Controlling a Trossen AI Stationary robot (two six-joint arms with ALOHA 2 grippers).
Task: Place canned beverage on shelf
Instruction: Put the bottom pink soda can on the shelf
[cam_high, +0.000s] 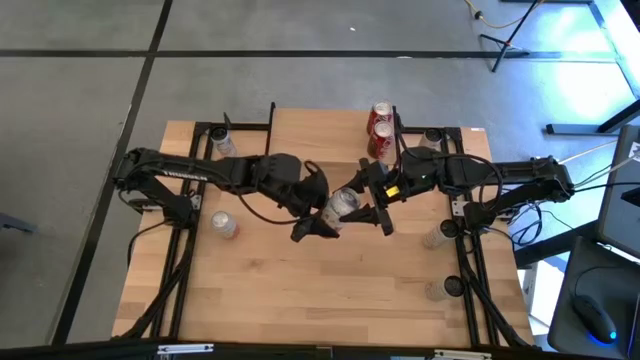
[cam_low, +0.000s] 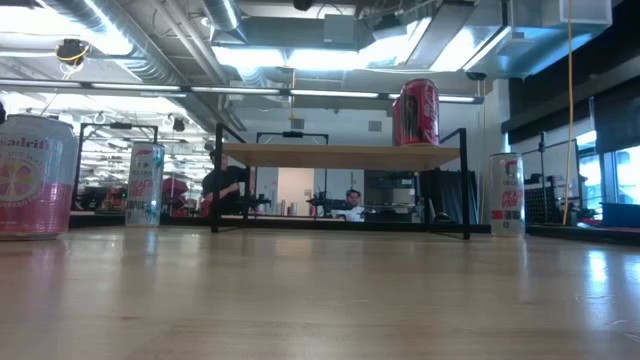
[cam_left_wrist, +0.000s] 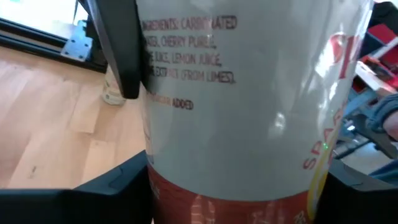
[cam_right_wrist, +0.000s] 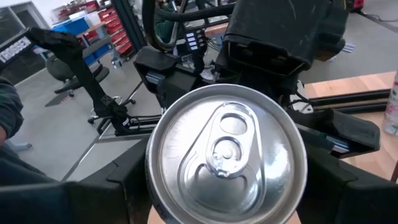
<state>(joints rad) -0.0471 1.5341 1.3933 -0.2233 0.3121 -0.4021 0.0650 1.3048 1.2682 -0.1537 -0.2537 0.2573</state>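
We see the silver can (cam_high: 343, 203) held in the air over the table's (cam_high: 300, 290) middle, the right gripper (cam_high: 372, 203) clamped on it and the left gripper (cam_high: 322, 205) straddling it, with the shelf (cam_low: 340, 155) well apart.

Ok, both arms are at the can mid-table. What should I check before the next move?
1. The can is off the table, in the right gripper: ok.
2. The left gripper has a firm hold on the can: cannot tell.
3. The shelf has bare top for it; the two red cans stand only at one end: ok.
4. Nothing stands between the held can and the shelf: ok.
5. The can is intact, tab sealed: ok.
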